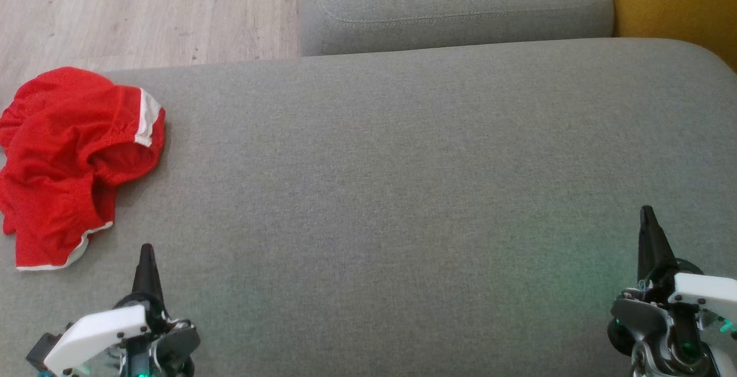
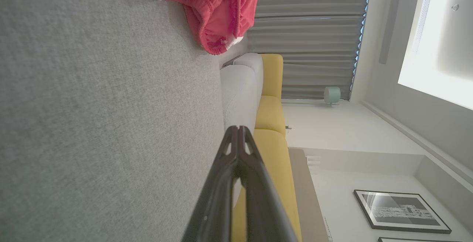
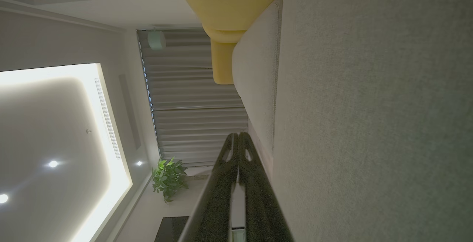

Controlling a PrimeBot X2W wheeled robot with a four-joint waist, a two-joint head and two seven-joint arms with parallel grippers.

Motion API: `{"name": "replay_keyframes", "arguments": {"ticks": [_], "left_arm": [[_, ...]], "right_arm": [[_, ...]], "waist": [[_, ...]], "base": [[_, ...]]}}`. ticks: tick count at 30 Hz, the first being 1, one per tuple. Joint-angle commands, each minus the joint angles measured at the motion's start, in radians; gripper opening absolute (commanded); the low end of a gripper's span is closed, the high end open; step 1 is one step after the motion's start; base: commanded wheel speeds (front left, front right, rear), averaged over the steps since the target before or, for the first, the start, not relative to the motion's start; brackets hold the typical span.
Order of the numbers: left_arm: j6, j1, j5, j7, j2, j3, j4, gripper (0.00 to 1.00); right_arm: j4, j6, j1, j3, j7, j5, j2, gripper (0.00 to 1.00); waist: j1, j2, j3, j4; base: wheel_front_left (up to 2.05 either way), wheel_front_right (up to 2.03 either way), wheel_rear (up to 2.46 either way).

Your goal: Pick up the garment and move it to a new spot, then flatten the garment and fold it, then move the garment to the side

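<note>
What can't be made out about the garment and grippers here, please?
- Garment, head view: left part cut off by the picture's left edge; its crumpled folds hide its full shape.
- Garment, left wrist view: upper part cut off by the top edge.
- Left gripper and right gripper, head view: bases cut off by the bottom edge.

Looks along the right hand [image 3: 238,135], dark fingers [image 3: 258,197] pressed together at the tips, empty. Runs beside a broad grey seat cushion [image 3: 369,123] on the right. Meets a second grey cushion [image 3: 257,87] past it, then yellow upholstery [image 3: 229,2]. Takes in pleated grey curtains [image 3: 192,98], a leafy potted plant [image 3: 168,177] and a glowing ceiling recess [image 3: 55,131] farther off.
</note>
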Motion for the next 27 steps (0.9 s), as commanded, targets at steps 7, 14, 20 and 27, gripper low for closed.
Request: {"name": "replay_keyframes", "arguments": {"ticks": [7,14,20,27], "left_arm": [[-0.007,-0.049,-0.006,0.007,0.021,0.039,-0.029,0.00],[-0.007,-0.049,-0.006,0.007,0.021,0.039,-0.029,0.00],[-0.007,-0.049,-0.006,0.007,0.021,0.039,-0.029,0.00],[-0.007,-0.049,-0.006,0.007,0.021,0.039,-0.029,0.00]], "right_arm": [[-0.031,0.014,-0.050,0.021,0.007,0.007,-0.014,0.00],[-0.031,0.014,-0.050,0.021,0.007,0.007,-0.014,0.00],[-0.031,0.014,-0.050,0.021,0.007,0.007,-0.014,0.00],[-0.031,0.014,-0.050,0.021,0.007,0.007,-0.014,0.00]], "waist": [[0.0000,0.0000,0.000,0.000],[0.0000,0.0000,0.000,0.000],[0.0000,0.0000,0.000,0.000],[0.0000,0.0000,0.000,0.000]], "base": [[0.00,0.00,0.00],[0.00,0.00,0.00],[0.00,0.00,0.00],[0.00,0.00,0.00]]}}
